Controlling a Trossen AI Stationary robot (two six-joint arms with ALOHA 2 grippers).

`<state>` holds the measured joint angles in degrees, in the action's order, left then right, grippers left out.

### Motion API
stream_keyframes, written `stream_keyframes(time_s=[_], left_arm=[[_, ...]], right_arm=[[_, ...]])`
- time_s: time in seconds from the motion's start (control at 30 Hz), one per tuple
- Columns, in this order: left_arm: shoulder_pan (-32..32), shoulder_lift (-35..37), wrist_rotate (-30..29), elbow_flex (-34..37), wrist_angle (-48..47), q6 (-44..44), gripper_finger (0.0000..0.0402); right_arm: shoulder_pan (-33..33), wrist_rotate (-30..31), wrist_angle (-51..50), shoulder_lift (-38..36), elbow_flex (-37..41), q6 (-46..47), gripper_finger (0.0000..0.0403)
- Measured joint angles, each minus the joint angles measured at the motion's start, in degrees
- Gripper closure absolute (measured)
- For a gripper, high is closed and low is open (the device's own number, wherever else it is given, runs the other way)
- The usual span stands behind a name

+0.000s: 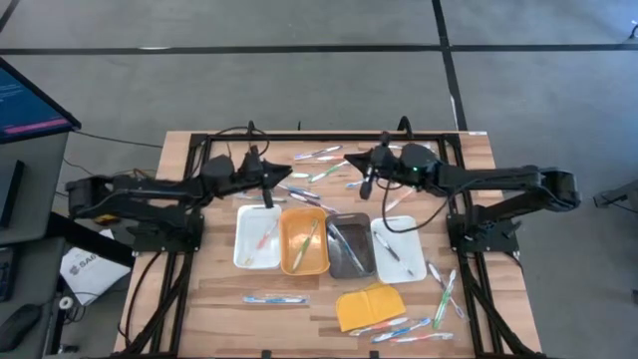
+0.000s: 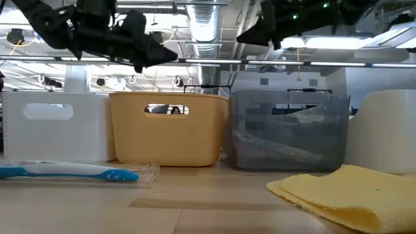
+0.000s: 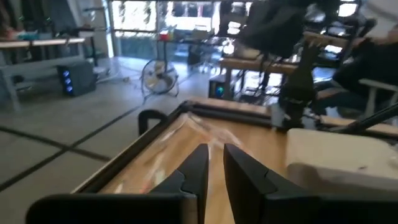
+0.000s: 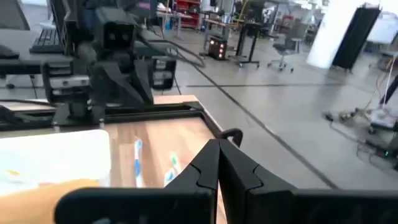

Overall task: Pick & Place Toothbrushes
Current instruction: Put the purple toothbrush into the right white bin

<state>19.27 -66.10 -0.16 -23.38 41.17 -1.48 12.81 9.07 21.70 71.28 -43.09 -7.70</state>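
Toothbrushes lie scattered on the wooden table: a group at the far side [image 1: 321, 165], one near the front edge [image 1: 275, 298], and several on the right [image 1: 444, 289] and by the yellow pad [image 1: 401, 329]. Each tray also holds one or two, such as a green one [image 1: 310, 237] in the orange tray [image 1: 289, 261]. My left gripper [image 1: 267, 195] hovers high above the table beyond the orange tray; its fingers [image 3: 215, 155] stand a narrow gap apart with nothing between them. My right gripper [image 1: 367, 187] hangs above the table beyond the grey tray [image 1: 363, 261], shut [image 4: 218, 149] and empty.
Four trays stand in a row at mid-table: white, orange, grey, white [image 1: 409, 261]. A yellow pad [image 1: 367, 304] lies near the front edge. In the low view a blue wrapped toothbrush [image 2: 68, 171] lies before the trays. A black frame [image 1: 454, 150] borders the table.
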Motion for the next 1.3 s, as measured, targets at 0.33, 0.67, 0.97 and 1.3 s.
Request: stream_keyframes(time_s=[0.33,0.67,0.97,1.3], left_arm=[[2.58,-3.44,0.12,-0.04,5.76,-1.98,0.0358],[2.58,-3.30,3.40,-2.26,7.01,-2.01,0.0358],[2.58,-3.28,3.46,-3.71,6.93,-5.13,0.0358],[2.58,-3.28,3.41,-3.89,6.97,-5.22,0.0358]], right_arm=[[2.05,-3.12,1.05,1.32,0.00,-0.88,0.0403],[4.68,-2.76,0.53,-0.49,-0.01,-4.05,0.0403],[6.87,-2.57,-5.83,-7.87,-0.02,0.88,0.0403],[4.66,-2.54,-10.79,-12.09,-0.02,2.18,0.0403]])
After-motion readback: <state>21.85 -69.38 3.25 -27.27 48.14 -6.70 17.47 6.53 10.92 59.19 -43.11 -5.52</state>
